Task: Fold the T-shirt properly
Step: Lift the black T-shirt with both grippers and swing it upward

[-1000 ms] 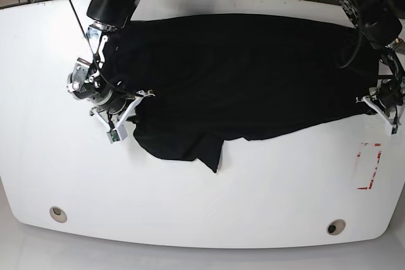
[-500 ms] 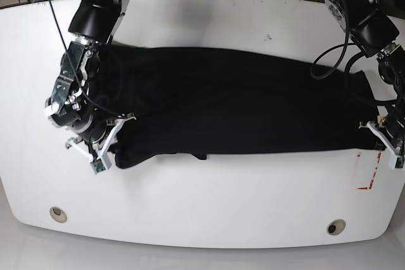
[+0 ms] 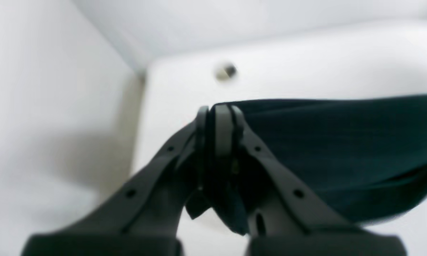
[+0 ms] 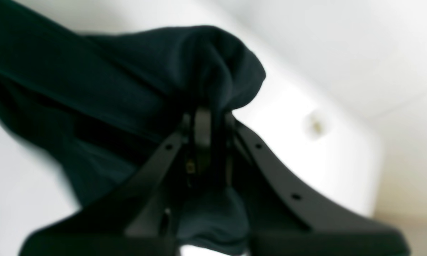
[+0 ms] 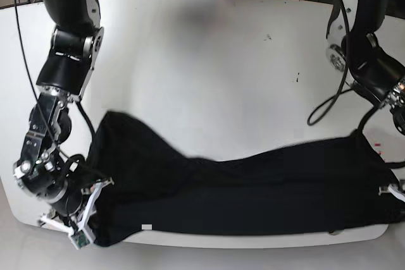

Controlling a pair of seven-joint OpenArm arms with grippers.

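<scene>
Displacement of the T-shirt (image 5: 253, 194) is recorded as the principal change: a second earlier it was spread across the far half of the table (image 5: 209, 80); half a second earlier it was stretched as a band across the table's middle; it is now drawn down to the table's near edge, where its lower hem meets or slightly overhangs that edge. The far and middle parts of the table are laid bare.

The garment is held taut between its two ends, though a ridge of slack rises toward the table's centre on the base view's left.

The right gripper (image 5: 85, 216), at the near corner of the table on the base view's left, is found clamped on a bunched end of the cloth; the pinch is confirmed in the right wrist view (image 4: 206, 128). The left gripper (image 5: 393, 189), at the opposite near corner, is likewise closed on the cloth's edge, as seen in the left wrist view (image 3: 217, 124), with fabric trailing away from the tips.

Both arms are judged to have dragged the garment toward the near edge together. This is assessed as a flattening or repositioning pull; no fold is yet laid, and the task is judged to be at an early stage.
</scene>
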